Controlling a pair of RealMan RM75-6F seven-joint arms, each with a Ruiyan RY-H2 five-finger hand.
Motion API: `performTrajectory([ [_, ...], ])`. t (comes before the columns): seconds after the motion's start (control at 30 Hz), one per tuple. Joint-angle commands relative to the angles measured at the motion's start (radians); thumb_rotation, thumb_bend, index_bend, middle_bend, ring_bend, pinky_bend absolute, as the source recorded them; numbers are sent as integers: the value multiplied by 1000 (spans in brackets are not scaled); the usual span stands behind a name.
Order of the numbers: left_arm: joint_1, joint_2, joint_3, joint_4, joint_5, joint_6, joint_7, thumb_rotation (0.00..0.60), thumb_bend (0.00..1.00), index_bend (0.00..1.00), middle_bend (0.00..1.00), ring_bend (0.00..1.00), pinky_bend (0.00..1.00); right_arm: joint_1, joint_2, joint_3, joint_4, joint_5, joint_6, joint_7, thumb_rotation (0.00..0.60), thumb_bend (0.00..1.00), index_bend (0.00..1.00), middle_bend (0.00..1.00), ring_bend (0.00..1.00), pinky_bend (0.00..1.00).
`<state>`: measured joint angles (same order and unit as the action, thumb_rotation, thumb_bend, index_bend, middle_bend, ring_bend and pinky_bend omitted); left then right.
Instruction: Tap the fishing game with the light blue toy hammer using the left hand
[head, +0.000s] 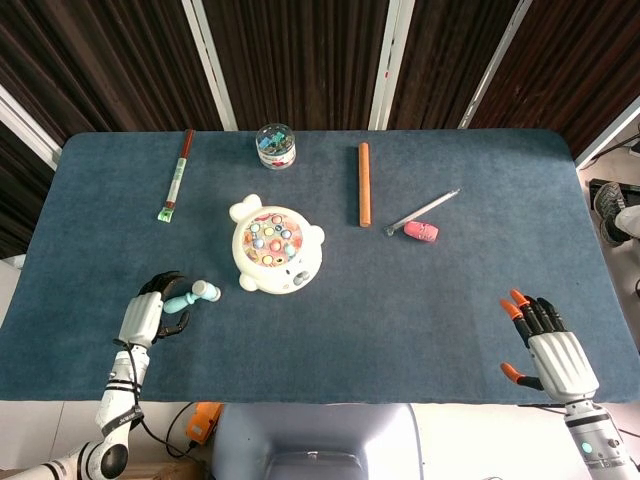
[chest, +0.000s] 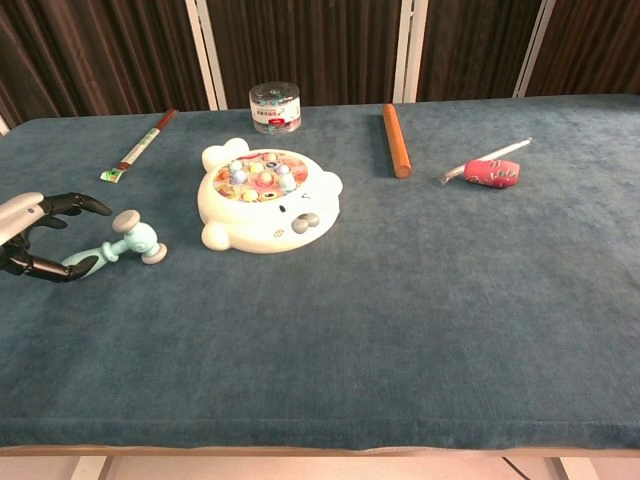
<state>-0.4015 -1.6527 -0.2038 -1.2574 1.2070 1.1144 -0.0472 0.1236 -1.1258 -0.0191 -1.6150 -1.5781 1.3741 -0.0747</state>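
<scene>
The light blue toy hammer (head: 192, 296) (chest: 122, 245) lies on the blue cloth, head toward the white fishing game (head: 275, 245) (chest: 265, 195) just to its right. My left hand (head: 150, 314) (chest: 32, 236) is at the handle's end. Its fingers (chest: 72, 205) arch over the handle and the thumb reaches in from below, not yet touching it, with a gap still showing between them. At the table's near right corner, my right hand (head: 550, 345) hovers with fingers spread and holds nothing; only the head view shows it.
A clear round jar (head: 275, 145) (chest: 274, 107) stands behind the game. An orange rod (head: 364, 183) (chest: 396, 140) and a pink tool with a thin stem (head: 421, 231) (chest: 492, 172) lie to the right. A red-and-green stick (head: 176, 175) (chest: 138, 148) lies far left.
</scene>
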Motion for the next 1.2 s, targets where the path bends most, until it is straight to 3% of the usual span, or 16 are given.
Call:
performTrajectory([
  [0.03, -11, -33, -8, 44, -17, -1, 12, 600, 384, 270, 161, 120, 165, 0, 2, -1, -1, -2, 0, 4, 600, 361, 0, 0, 0, 0],
  [0.9, -62, -123, -41, 148, -78, -54, 33, 600, 414, 378, 274, 211, 179, 1, 5, -1, 0, 2, 2, 10, 600, 360, 0, 0, 0, 0],
  [1.2, -67, -130, -47, 157, -89, -59, 35, 600, 480, 413, 306, 234, 183, 2, 5, -1, 1, 5, 0, 8, 600, 360, 0, 0, 0, 0],
])
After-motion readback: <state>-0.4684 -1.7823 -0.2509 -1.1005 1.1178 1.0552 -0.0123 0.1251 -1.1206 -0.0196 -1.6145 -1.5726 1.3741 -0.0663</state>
